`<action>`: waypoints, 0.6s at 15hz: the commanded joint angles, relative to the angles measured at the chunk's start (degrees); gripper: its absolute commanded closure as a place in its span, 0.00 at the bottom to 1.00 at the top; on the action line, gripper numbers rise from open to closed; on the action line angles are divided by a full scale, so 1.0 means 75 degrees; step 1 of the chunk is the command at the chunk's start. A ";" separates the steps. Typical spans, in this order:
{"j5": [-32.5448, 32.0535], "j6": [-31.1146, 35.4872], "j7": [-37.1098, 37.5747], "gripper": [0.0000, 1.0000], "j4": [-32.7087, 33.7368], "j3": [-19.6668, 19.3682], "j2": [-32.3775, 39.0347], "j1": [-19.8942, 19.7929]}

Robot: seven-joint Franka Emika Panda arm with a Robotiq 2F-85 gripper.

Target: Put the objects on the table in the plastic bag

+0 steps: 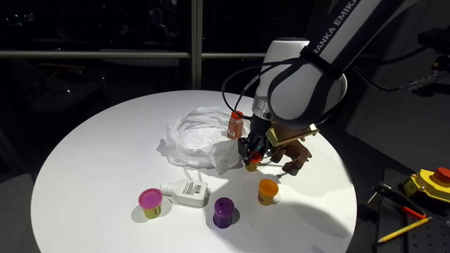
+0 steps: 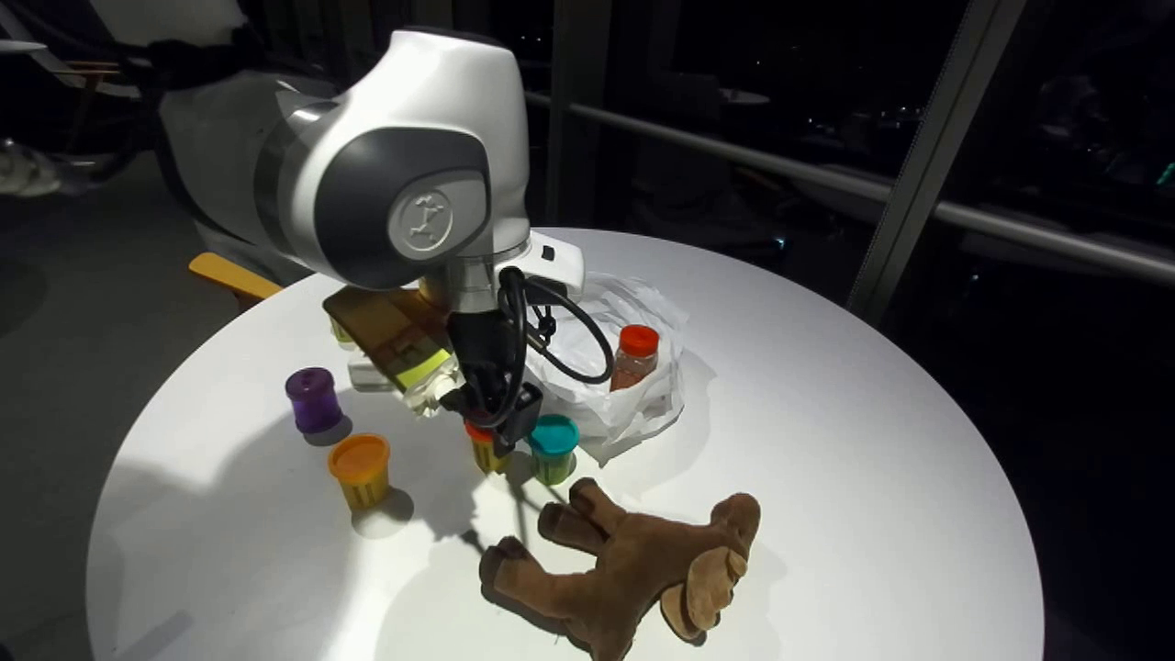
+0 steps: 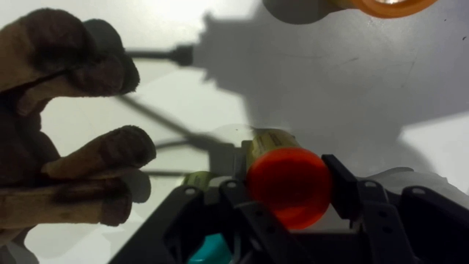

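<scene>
one gripper point(image 3: 291, 172) nose-down, fingers point(image 3: 341, 187) either side of a red-lidded tub point(image 3: 285, 183)

Colours run from the round white tabletop point(image 1: 88, 151), crumpled white plastic bag point(image 1: 200, 153) and black-printed rectangular white bottle point(image 1: 186, 195) to the dark-footed brown plush animal point(image 2: 643, 560), cylindrical purple tub point(image 1: 223, 212), orange tub point(image 1: 267, 192), red-lidded yellow tub point(image 3: 289, 183), teal-lidded yellow-green tub point(image 2: 553, 452), pink-lidded yellow-green tub point(image 1: 151, 203) and red-capped clear jar point(image 1: 235, 126).

Black gripper point(image 1: 254, 158) at red-lidded yellow tub point(image 1: 251, 166), beside crumpled white plastic bag point(image 1: 207, 157). Red-capped clear jar point(image 1: 235, 127) stands in bag. White barcoded bottle point(image 1: 186, 193) lies on round white table point(image 1: 93, 158).
</scene>
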 commanded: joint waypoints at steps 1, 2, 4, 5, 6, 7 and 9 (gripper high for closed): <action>-0.0538 -0.0479 0.0725 0.72 -0.0487 -0.0618 -0.0658 0.0706; -0.0790 -0.0613 0.1003 0.72 -0.0749 -0.0870 -0.0966 0.1010; -0.1324 -0.0765 0.1520 0.72 -0.1151 -0.1236 -0.1577 0.1462; -0.1556 -0.0870 0.1689 0.72 -0.1311 -0.1292 -0.1937 0.1595; -0.1888 -0.0936 0.1976 0.72 -0.1380 -0.1400 -0.2278 0.1783; -0.2101 -0.1073 0.2158 0.72 -0.1406 -0.1339 -0.2567 0.1800; -0.1944 -0.1683 0.2085 0.72 -0.1151 -0.0677 -0.3088 0.1426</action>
